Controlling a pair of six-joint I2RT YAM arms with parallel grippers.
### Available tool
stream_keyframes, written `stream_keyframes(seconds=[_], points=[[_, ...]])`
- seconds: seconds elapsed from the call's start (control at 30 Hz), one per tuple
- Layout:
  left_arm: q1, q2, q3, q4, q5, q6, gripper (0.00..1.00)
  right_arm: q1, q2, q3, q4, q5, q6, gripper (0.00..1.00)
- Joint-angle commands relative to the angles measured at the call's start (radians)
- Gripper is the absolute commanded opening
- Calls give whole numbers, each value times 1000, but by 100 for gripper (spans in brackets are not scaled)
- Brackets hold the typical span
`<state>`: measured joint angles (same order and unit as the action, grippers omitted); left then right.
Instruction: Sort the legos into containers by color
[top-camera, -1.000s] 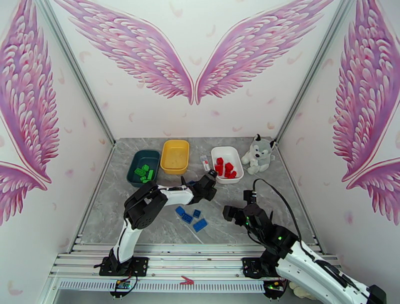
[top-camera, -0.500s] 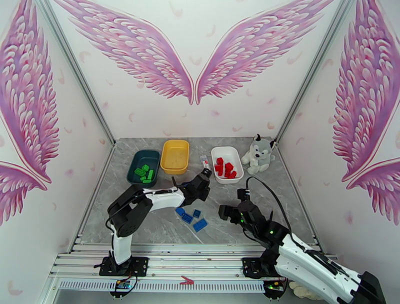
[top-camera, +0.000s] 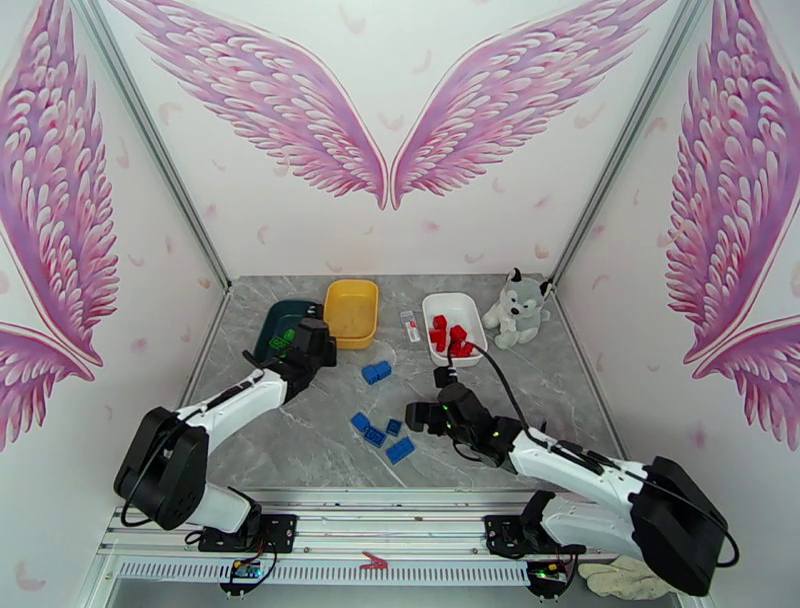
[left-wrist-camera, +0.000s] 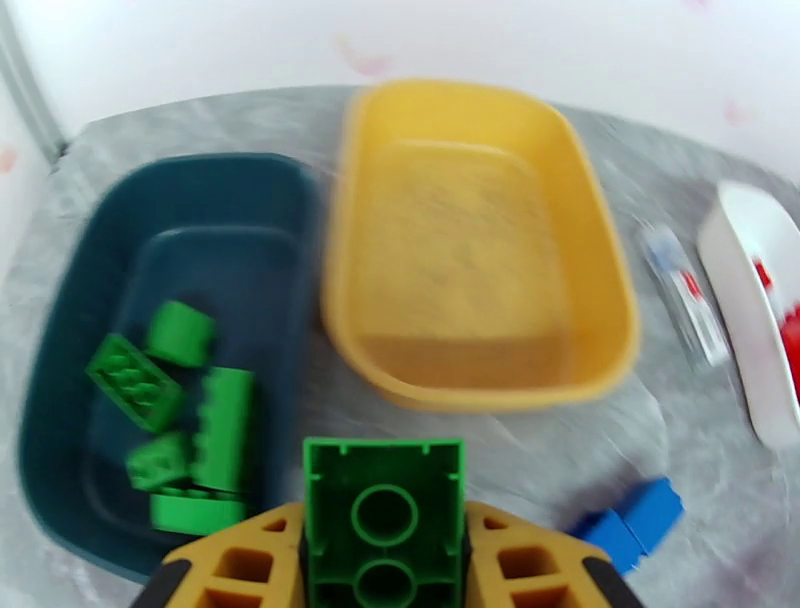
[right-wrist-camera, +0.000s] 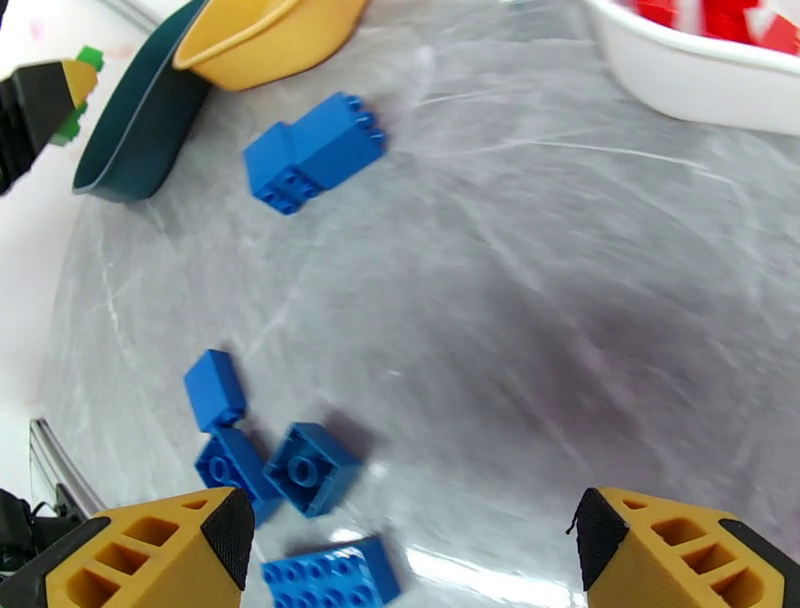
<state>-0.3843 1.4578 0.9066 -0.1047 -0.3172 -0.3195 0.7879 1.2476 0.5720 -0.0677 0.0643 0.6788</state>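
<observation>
My left gripper (top-camera: 308, 342) is shut on a green lego (left-wrist-camera: 384, 510) and hovers at the near right edge of the dark teal container (left-wrist-camera: 200, 170), which holds several green legos (left-wrist-camera: 190, 420). The yellow container (left-wrist-camera: 480, 250) beside it has no legos in it. Red legos (top-camera: 450, 338) fill the white container (top-camera: 468, 305). My right gripper (right-wrist-camera: 410, 545) is open, low over a cluster of blue legos (right-wrist-camera: 310, 468) on the table. Another blue lego pair (right-wrist-camera: 315, 150) lies farther out, towards the yellow container (right-wrist-camera: 270, 30).
A small white-and-red tube (left-wrist-camera: 685, 305) lies between the yellow and white containers. A plush husky (top-camera: 516, 308) sits at the back right. Bare marble table (right-wrist-camera: 560, 330) stretches to the right of the blue cluster.
My left gripper has swung left from beside the white container to the teal one. My right gripper has moved left towards the blue cluster, jaws narrowing slightly.
</observation>
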Motion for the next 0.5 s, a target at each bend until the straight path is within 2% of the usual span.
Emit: stream_keyframes(seconds=[0.0, 0.1, 0.2, 0.23, 0.47], points=[[68, 3, 43, -83, 19, -1, 35, 30, 93, 86, 71, -39, -34, 89], [126, 66, 73, -88, 59, -12, 46, 43, 167, 133, 83, -57, -45, 89], [137, 77, 58, -60, 79, -29, 68, 45, 209, 153, 90, -67, -53, 89], [134, 65, 37, -35, 103, -35, 71, 46, 216, 156, 89, -69, -58, 89], [49, -90, -69, 13, 85, -61, 75, 45, 194, 132, 75, -55, -71, 89]])
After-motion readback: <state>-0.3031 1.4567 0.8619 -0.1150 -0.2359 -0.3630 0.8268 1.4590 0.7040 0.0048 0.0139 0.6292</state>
